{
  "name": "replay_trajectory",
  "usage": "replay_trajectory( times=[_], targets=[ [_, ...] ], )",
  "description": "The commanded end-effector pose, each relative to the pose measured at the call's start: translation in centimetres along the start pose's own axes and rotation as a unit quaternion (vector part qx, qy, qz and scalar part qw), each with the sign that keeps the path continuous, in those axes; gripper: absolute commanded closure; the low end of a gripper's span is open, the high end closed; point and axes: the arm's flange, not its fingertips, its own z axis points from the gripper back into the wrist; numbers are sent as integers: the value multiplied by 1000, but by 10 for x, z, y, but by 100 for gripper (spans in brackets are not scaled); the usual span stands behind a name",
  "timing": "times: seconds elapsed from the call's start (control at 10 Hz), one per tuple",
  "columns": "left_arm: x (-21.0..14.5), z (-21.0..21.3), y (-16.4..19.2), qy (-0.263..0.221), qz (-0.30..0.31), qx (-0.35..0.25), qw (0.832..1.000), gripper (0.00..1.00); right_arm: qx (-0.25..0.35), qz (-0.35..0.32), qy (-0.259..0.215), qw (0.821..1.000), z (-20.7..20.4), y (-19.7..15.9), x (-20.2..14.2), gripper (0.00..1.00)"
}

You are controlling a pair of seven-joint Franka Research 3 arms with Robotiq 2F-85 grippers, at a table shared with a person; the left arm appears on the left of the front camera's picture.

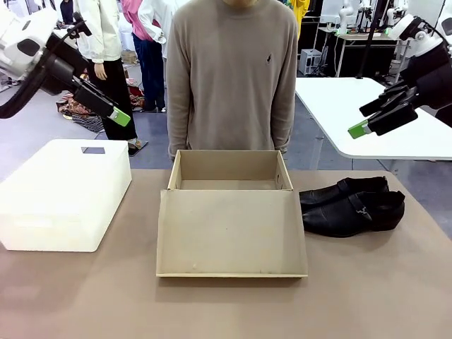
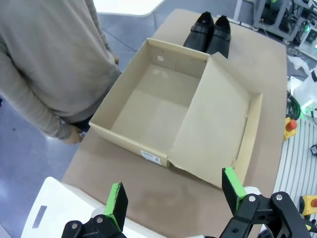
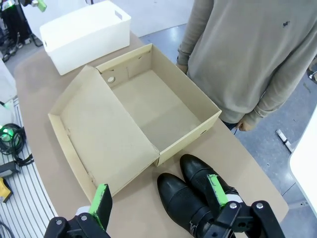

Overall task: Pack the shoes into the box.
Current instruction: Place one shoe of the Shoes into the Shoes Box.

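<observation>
Front: box [image 1: 229, 185] mid-table, flap lid folded down flat toward robot; shoes [image 1: 352, 206] side by side on table [image 1: 70, 296] just right of it (person [image 1: 233, 70] stands behind box)
Left wrist: left gripper [image 2: 173, 184] fingers spread wide, nothing held — box beyond
Right wrist: right gripper [image 3: 157, 187] fingers apart, empty — shoes underneath

Left tool [image 2: 175, 192] spread wide left of open box [image 2: 153, 106]; 2 shoes [image 2: 210, 33] side by side beyond it.
</observation>
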Motion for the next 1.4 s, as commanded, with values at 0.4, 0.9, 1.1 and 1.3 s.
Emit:
replay_trajectory(
  times=[0.4, 0.9, 1.1, 1.3],
  targets=[
    [-1, 0, -1, -7, -4, -7, 1000, 0, 0, 4, 0, 1000, -1, 0, -1, 0],
    [-6, 9, 12, 5, 0, -18, 1000, 0, -7, -4, 8, 1000, 7, -8, -3, 0],
    [-7, 4, 4, 13, 11, -2, 1000, 0, -4, 6, 20, 1000, 12, -16, -1, 0],
    [-7, 4, 4, 13, 11, -2, 1000, 0, -9, 22, 45, 999, 18, -26, 4, 0]
  ],
)
